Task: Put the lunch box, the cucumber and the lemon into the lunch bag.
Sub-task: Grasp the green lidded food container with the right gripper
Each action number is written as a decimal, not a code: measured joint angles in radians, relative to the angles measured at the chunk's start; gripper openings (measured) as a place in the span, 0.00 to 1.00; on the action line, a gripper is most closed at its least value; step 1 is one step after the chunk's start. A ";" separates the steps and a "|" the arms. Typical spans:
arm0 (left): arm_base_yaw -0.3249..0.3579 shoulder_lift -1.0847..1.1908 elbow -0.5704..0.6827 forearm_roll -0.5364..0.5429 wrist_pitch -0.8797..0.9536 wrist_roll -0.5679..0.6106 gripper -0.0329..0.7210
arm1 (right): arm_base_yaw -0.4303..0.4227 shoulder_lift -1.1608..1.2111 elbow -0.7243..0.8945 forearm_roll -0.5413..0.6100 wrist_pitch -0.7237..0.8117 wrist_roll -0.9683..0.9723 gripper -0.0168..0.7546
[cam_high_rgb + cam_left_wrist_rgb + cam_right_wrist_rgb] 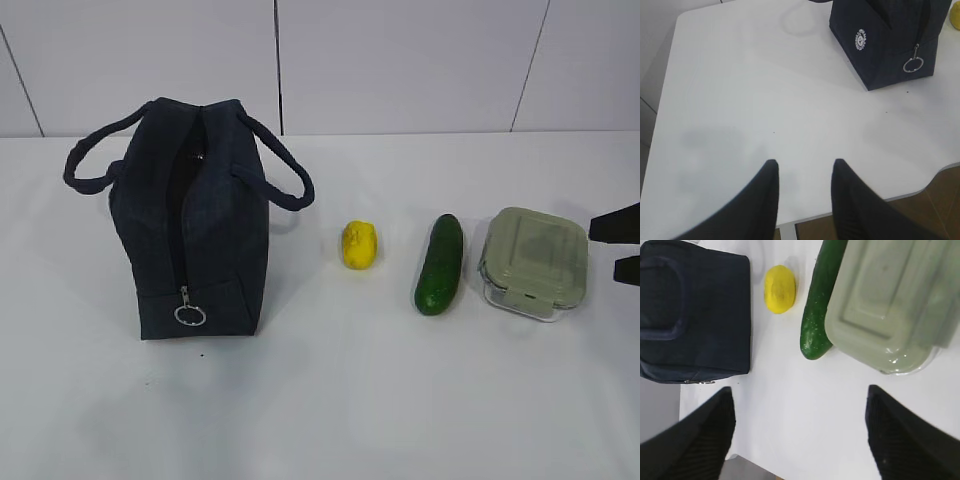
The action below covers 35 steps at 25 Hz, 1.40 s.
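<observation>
Nearest the exterior camera stands the lunch bag [195, 225], dark navy and upright on the white counter [330, 400], with its end panel facing forward. Its zipper runs up that end and over the top, where the mouth gapes slightly, and the metal ring pull [189, 314] hangs low near the base. Two loop handles arch out to either side. To the right of the bag, in a row and each apart from the next, lie the lemon [359, 244], the cucumber [440, 264] and the lunch box [533, 262] — the lemon well clear of the bag, the cucumber lying lengthwise toward the camera, the box with its sage-green lid clipped on. In the right wrist view the cucumber and the box look very close together; whether they touch cannot be told.

At the right edge of the exterior view, two dark fingertips of the right claw [617, 246] show just beside the lunch box without touching it. From its own camera the right claw [800, 432] is spread wide over bare counter, empty, with the box, cucumber and lemon ahead of it.

The left claw [804, 187] hangs above bare counter near the front edge — its fingers partly apart, gripping nothing, the bag with its round white logo [860, 39] well ahead.
</observation>
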 joint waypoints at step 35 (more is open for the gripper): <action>0.000 0.000 0.000 0.000 0.000 0.000 0.36 | -0.123 0.440 -0.147 0.185 0.031 -0.287 0.86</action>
